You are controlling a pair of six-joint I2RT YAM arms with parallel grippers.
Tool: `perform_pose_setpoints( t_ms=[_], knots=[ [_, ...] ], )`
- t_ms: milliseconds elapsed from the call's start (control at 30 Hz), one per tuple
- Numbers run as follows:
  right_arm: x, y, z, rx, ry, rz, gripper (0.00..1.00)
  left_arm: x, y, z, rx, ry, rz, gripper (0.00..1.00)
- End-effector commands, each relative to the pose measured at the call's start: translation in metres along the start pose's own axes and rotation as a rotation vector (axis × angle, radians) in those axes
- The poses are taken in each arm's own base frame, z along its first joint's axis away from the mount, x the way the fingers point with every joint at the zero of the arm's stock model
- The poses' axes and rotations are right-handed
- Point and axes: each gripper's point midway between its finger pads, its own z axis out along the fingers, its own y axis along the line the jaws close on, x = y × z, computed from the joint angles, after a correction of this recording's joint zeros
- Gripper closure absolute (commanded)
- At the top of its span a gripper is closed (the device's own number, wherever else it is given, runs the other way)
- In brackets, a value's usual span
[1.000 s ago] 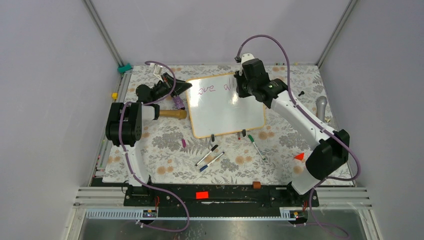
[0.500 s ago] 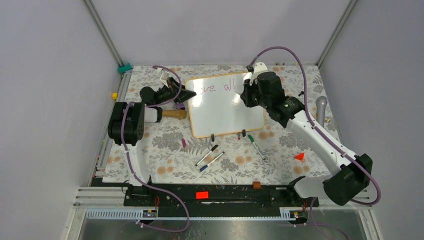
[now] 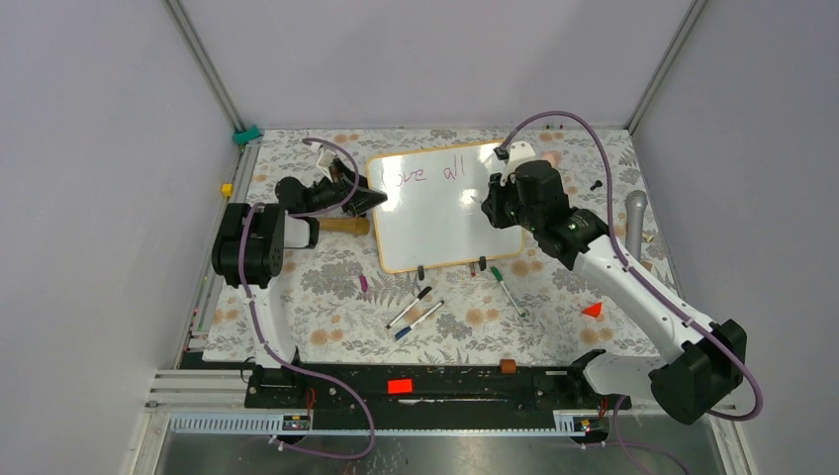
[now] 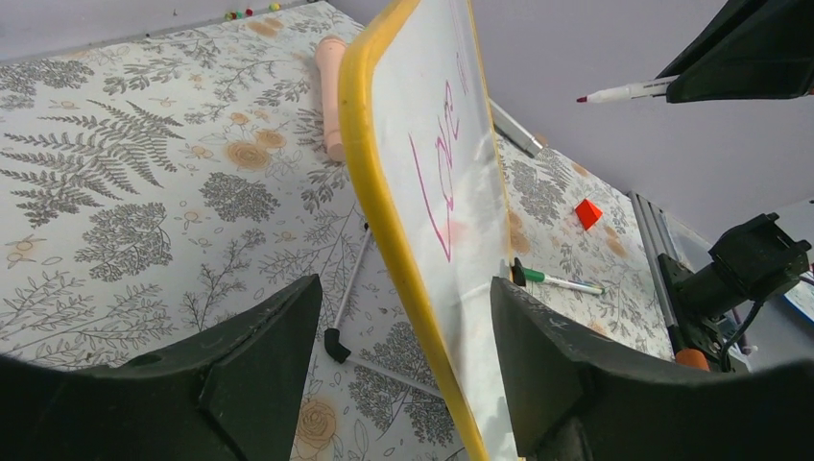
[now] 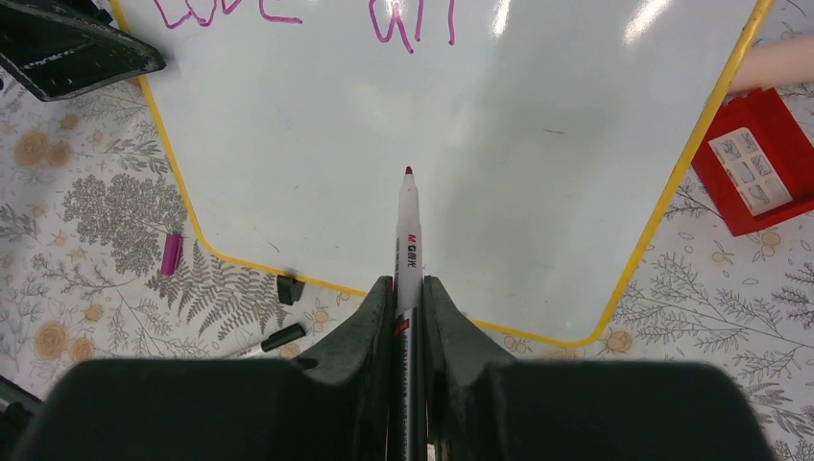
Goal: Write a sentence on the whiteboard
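The whiteboard point(image 3: 445, 226) lies on the flowered tablecloth, its orange frame point(image 4: 370, 163) running between my left fingers. The sentence point(image 3: 425, 175) reads "Love all" in pink cursive along the far edge; the same letters point(image 5: 413, 21) show in the right wrist view. My left gripper point(image 3: 374, 196) is open, its jaws straddling the board's left edge point(image 4: 405, 288) without touching it. My right gripper point(image 3: 492, 205) is shut on a white marker point(image 5: 409, 230). The marker's pink tip points at the bare middle of the board point(image 5: 499, 144), below the writing.
Two black clips point(image 3: 420, 272) sit on the board's near edge. A green marker point(image 3: 508, 289), two pens point(image 3: 416, 307) and a pink cap point(image 3: 363, 283) lie in front of it. A wooden handle point(image 3: 341, 226) lies left, a red eraser point(image 5: 754, 158) right.
My left gripper has opened at the board's left edge. My right arm has drawn back toward me and to the right with the marker, away from the written line.
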Motion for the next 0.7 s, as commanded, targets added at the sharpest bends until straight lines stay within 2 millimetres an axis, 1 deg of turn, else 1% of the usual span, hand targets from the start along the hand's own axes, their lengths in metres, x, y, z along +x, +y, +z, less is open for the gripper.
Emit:
perform_pose_setpoints(
  t_ms=[0,100,167,267,367,667],
  knots=[
    [-0.014,0.004,-0.012,-0.017,-0.073,0.014,1.00,-0.014,-0.019,-0.003,0.040,-0.005,0.132,0.34],
    [-0.011,0.001,-0.015,-0.008,-0.077,0.016,1.00,-0.014,-0.024,-0.005,0.038,-0.006,0.148,0.34],
    [-0.008,0.001,-0.017,-0.005,-0.084,0.018,1.00,-0.009,-0.027,-0.009,0.031,-0.004,0.156,0.34],
    [-0.003,-0.001,-0.019,-0.003,-0.093,0.025,1.00,-0.007,-0.028,-0.014,0.004,-0.015,0.172,0.35],
    [-0.001,-0.003,-0.023,-0.001,-0.117,0.037,1.00,-0.006,-0.031,-0.017,-0.019,-0.027,0.198,0.35],
    [0.012,-0.011,-0.034,0.024,-0.130,0.050,1.00,-0.008,-0.030,-0.025,-0.114,-0.080,0.238,0.39]
  ],
)
